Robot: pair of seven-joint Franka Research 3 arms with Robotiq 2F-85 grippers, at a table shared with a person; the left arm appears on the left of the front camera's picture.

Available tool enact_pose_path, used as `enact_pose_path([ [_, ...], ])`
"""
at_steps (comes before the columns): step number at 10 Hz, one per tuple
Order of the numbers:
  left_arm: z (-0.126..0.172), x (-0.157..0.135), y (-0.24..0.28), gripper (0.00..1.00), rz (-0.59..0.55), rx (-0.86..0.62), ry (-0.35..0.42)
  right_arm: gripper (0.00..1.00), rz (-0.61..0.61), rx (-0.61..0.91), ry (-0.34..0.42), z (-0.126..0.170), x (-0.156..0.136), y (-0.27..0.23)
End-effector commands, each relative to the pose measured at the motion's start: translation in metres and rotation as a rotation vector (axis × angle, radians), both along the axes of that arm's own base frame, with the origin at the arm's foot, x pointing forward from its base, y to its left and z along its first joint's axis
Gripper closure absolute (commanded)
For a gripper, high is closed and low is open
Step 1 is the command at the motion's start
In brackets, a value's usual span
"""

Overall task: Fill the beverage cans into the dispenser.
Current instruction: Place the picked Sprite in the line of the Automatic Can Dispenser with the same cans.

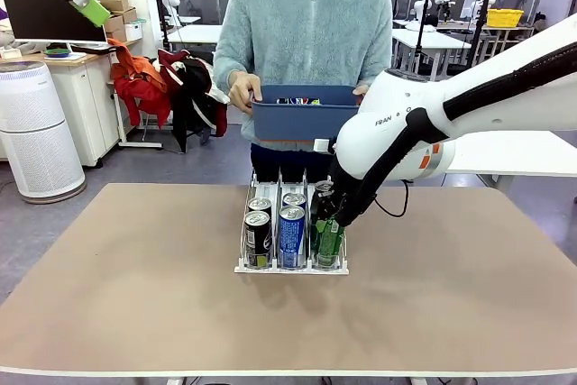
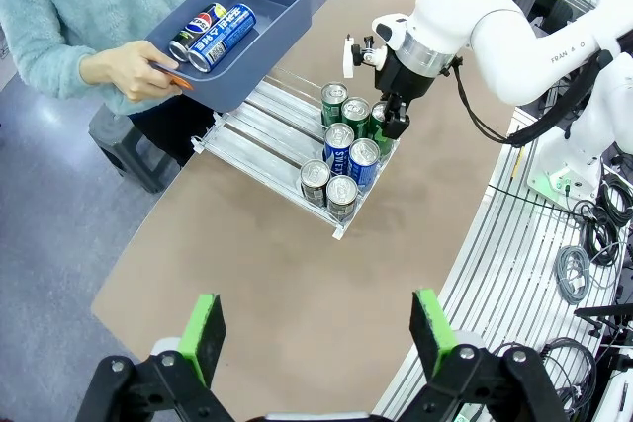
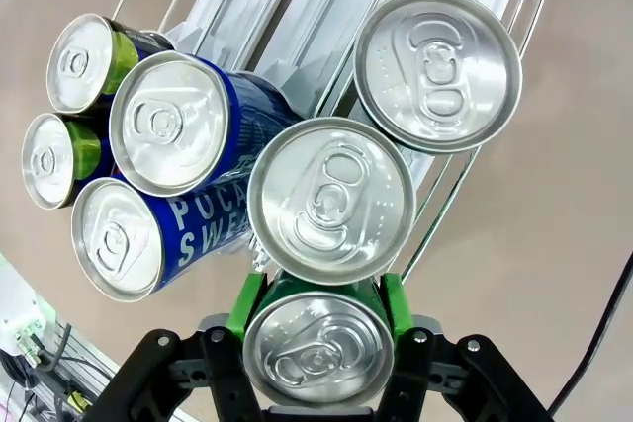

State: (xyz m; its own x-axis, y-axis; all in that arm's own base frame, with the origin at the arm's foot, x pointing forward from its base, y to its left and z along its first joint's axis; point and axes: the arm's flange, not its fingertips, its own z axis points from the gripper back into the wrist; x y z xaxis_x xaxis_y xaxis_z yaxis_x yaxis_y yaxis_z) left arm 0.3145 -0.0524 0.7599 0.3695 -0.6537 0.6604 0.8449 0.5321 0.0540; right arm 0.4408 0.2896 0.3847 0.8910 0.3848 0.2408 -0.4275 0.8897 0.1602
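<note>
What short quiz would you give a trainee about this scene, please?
1. True or false: the left gripper holds a can.
2. In the front view, which lane of the dispenser has the green can that the right gripper grips? A left, B middle, C right.
3. How many cans lie in the blue bin that the person holds?
Key: 1 false, it is open and empty; 2 C; 3 two.
</note>
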Motion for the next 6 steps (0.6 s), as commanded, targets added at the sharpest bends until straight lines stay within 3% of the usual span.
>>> enact_pose_path([
  [1, -0.0011, 0.0001, 0.0009, 0.00, 0.001, 0.010, 0.001, 0.42, -0.031, -0.012, -0.046, 0.0006, 0.0035, 0.0081],
  [2, -0.0011, 0.0001, 0.0009, 0.00, 0.001, 0.010, 0.001, 0.42, 0.000, 0.000, 0.000, 0.0000, 0.0000, 0.0000],
  [6, -0.0011, 0.0001, 0.0009, 0.00, 0.001, 0.010, 0.001, 0.42, 0.000, 0.000, 0.000, 0.0000, 0.0000, 0.0000],
])
